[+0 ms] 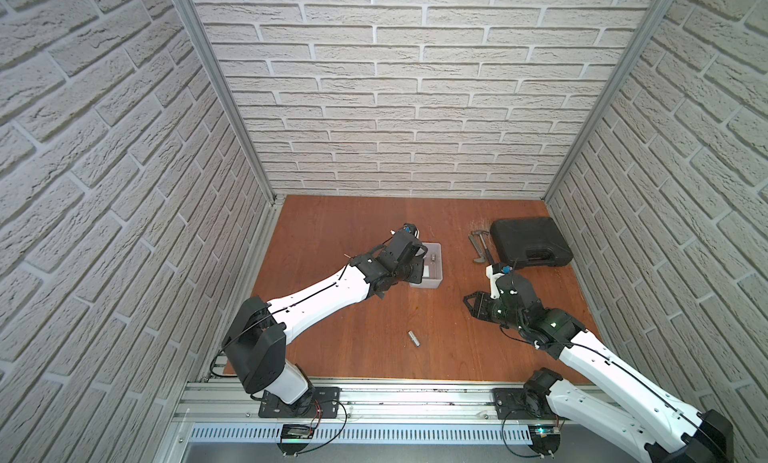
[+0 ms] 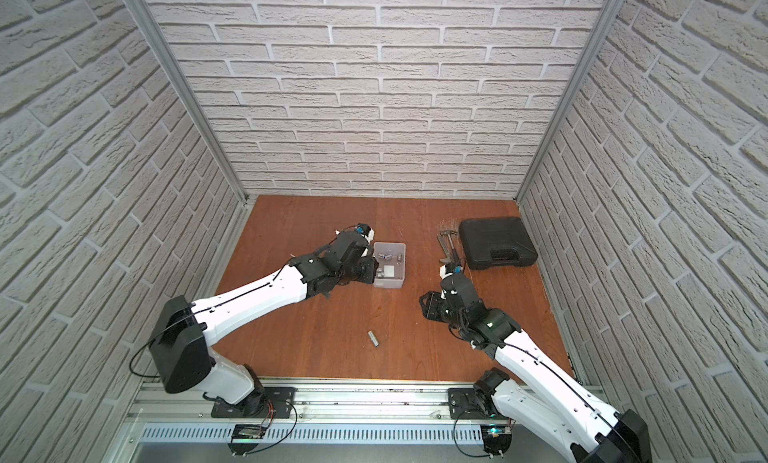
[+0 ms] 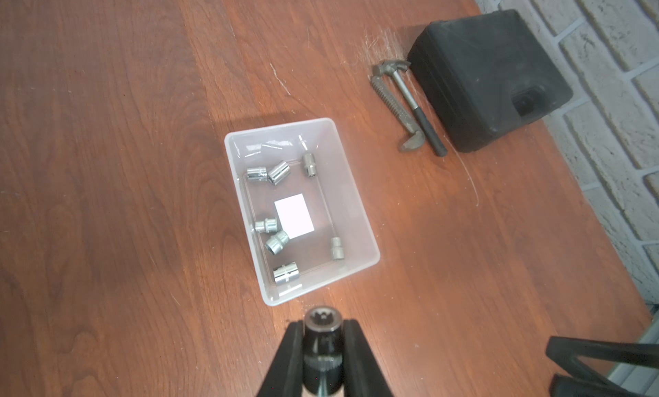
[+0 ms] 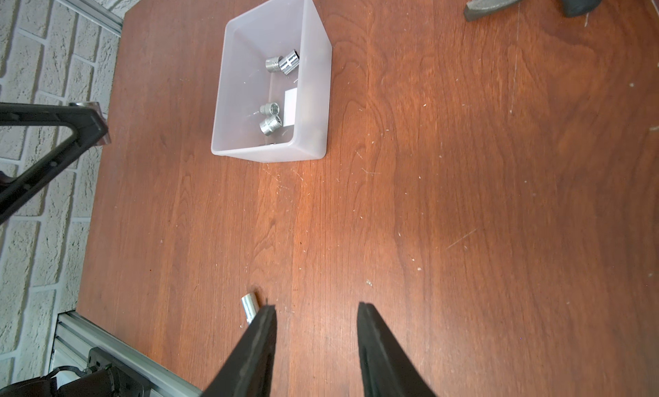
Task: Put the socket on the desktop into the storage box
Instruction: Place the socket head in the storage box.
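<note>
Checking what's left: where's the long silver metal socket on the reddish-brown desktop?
In a top view, the silver socket lies centrally on the desktop, nearer the front than the pale storage box and right gripper.

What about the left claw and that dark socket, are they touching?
Touching. In the left wrist view the left gripper clamps the dark socket on both sides, no gap.

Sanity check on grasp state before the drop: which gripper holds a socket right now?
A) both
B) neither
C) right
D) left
D: in the left wrist view the left gripper is closed on a dark socket, while in the right wrist view the right gripper has its jaws apart with nothing between them.
</note>
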